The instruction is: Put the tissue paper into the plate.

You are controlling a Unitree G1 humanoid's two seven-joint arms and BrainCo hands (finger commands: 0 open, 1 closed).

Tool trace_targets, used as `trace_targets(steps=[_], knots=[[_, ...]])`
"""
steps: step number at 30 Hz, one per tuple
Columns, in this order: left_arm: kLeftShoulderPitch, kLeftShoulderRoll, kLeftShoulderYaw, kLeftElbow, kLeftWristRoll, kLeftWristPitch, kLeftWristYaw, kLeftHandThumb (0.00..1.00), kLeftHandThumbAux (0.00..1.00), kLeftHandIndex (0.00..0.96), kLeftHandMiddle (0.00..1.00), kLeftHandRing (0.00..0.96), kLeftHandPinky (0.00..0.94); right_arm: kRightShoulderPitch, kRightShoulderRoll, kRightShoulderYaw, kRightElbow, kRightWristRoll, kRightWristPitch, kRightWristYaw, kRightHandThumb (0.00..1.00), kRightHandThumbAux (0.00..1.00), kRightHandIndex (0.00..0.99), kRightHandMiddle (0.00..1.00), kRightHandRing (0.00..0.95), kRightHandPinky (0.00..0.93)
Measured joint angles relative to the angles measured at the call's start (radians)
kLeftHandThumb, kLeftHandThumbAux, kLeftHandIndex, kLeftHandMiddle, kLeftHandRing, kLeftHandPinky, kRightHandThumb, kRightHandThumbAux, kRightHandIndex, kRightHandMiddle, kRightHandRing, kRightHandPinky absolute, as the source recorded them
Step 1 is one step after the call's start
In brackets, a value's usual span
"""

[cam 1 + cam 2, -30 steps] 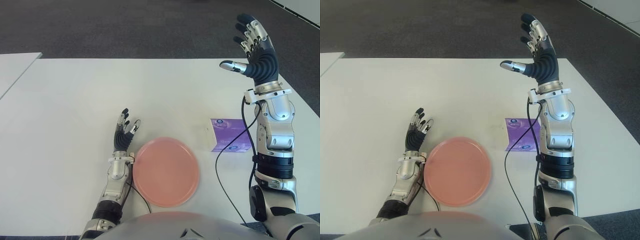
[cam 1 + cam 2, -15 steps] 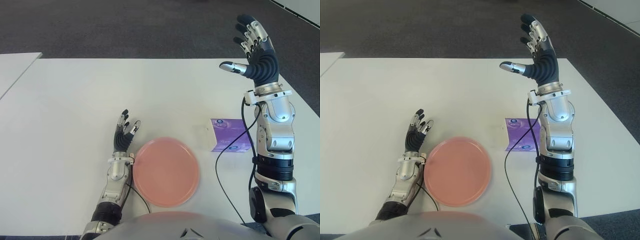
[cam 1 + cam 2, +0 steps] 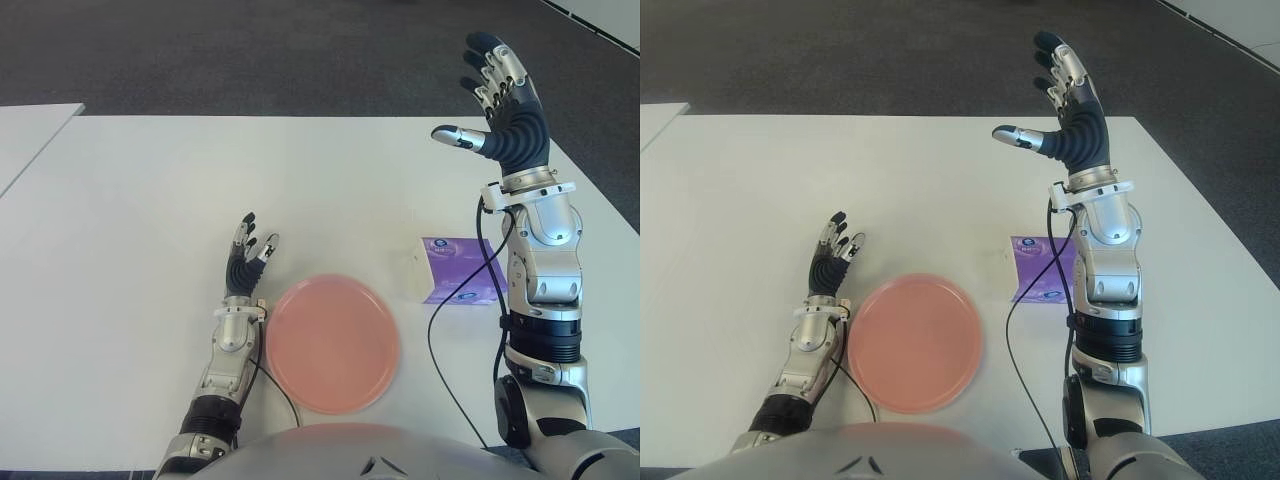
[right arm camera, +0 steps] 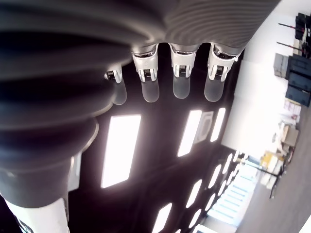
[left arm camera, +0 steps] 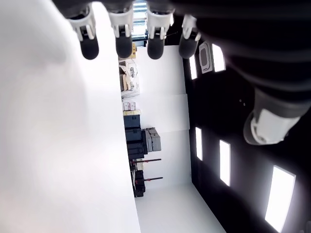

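The tissue paper pack (image 3: 458,270) is purple with a small round white logo on its top; the writing on it is too small to read. It lies flat on the white worktop (image 3: 150,200), to the right of the pink plate (image 3: 332,344) and apart from it, partly hidden behind the right forearm. The plate has nothing in it.

The right robot hand (image 3: 497,95) is raised high above the far right part of the worktop, fingers spread and thumb pointing out to the left, holding nothing. The left robot hand (image 3: 246,258) shows just beside the left edge of the plate, fingers straight and relaxed, holding nothing.

Beyond the worktop the floor (image 3: 250,50) is dark grey carpet. A second white table (image 3: 25,135) shows at the left edge.
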Motion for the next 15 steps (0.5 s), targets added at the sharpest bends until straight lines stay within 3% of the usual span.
trace_targets(steps=[15], knots=[[-0.036,0.018,0.014,-0.004,0.001,0.011,0.0,0.0,0.491,0.0,0.0,0.0,0.0,0.0,0.006,0.004,0.003,-0.016,0.0,-0.005,0.267,0.786,0.097,0.016,0.0,0.0]])
